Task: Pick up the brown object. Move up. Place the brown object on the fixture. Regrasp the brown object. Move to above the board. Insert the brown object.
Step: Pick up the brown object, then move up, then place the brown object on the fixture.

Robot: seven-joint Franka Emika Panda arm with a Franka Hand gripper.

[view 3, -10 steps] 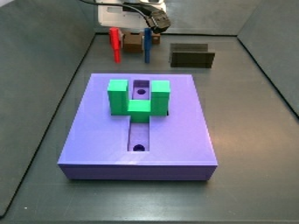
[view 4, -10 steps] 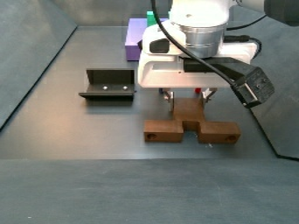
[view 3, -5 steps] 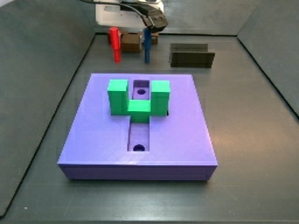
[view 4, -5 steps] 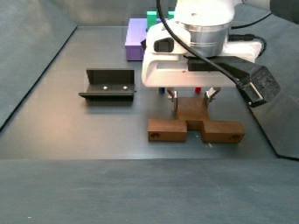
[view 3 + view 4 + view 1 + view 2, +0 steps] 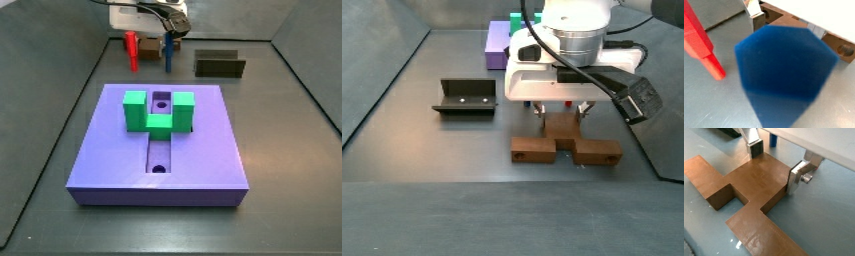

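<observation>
The brown wooden object [image 5: 754,183], a flat piece with stepped arms, is seen lying on the grey surface [image 5: 422,200] at the far end from the large lavender-purple board [image 5: 160,150]. In a wrist view the silver fingers [image 5: 799,174] of the gripper [image 5: 775,162] are placed on the two sides of its narrow stem, and the jaws seem closed on it or almost closed; full contact cannot be confirmed. In a side view the gripper [image 5: 559,108] is seen low over the same piece. The first step, the pick up, is judged to be in hand. For the next move a firm closing and then a straight lift are needed, so that the wide arms of the piece are not dragged on the surface.

The dark olive-black stepped fixture [image 5: 465,97] stands well apart to one side, with open surface between it and the piece. A red post [image 5: 131,48] and a blue post [image 5: 170,55] stand near the gripper, so a sideways move should be made only after the lift. The green U-shaped block [image 5: 158,110] sits on the board over its groove
</observation>
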